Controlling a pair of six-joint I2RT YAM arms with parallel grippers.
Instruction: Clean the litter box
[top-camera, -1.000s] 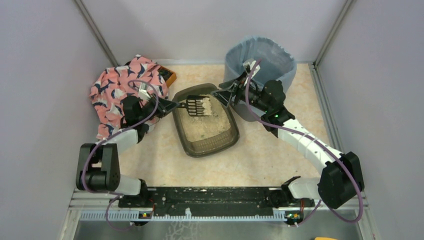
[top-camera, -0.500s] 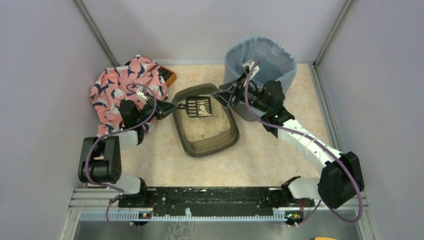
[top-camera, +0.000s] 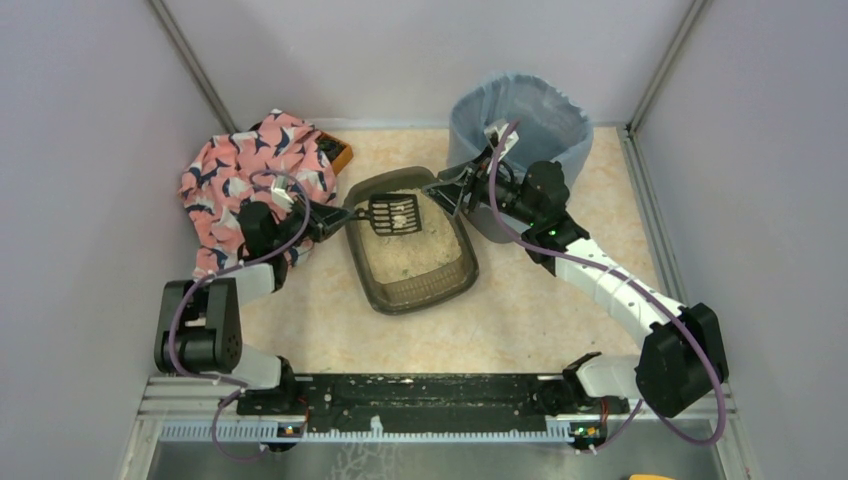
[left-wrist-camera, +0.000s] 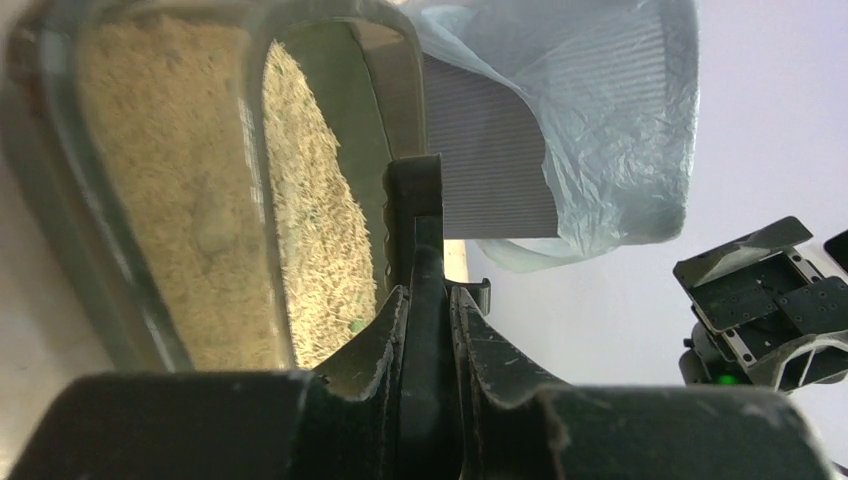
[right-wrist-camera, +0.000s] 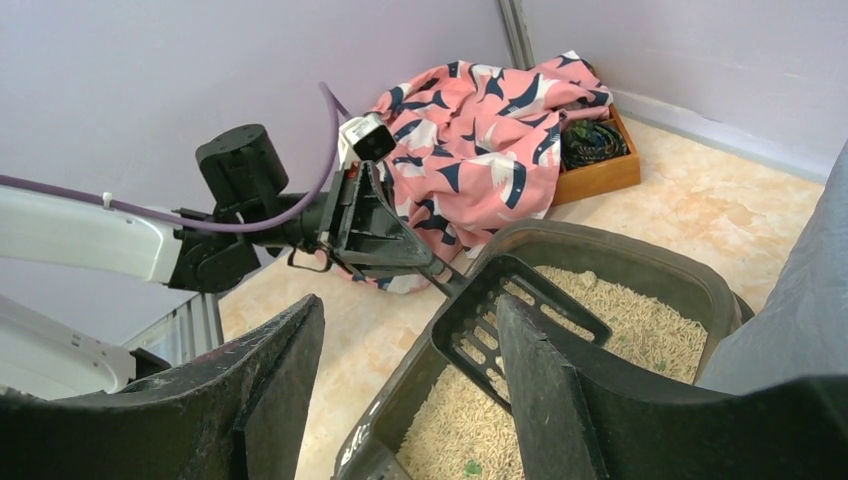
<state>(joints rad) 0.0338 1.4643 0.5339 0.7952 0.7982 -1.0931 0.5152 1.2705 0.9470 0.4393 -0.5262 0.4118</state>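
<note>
The litter box (top-camera: 418, 298), a dark tray of beige granules, lies mid-floor. My left gripper (top-camera: 330, 215) is shut on the handle of the black slotted scoop (top-camera: 395, 213), which hovers over the box's far end with a pale clump on it. From the left wrist the handle sits clamped in the left gripper (left-wrist-camera: 428, 300), above the box (left-wrist-camera: 60, 200). My right gripper (top-camera: 445, 190) stands open at the box's far right corner. In the right wrist view the right gripper (right-wrist-camera: 405, 370) straddles the box's wall (right-wrist-camera: 640, 250), one finger in front of the scoop (right-wrist-camera: 510, 320).
A round bin with a blue-grey liner (top-camera: 520, 120) stands just behind the box's right corner, close to my right wrist. A pink patterned cloth (top-camera: 240, 170) over a wooden tray (right-wrist-camera: 595, 165) fills the back left corner. Purple walls close the floor in.
Loose granules have dropped through the scoop's slots, leaving a small clump. The left arm's elbow has barely moved. The right arm has stayed put.
</note>
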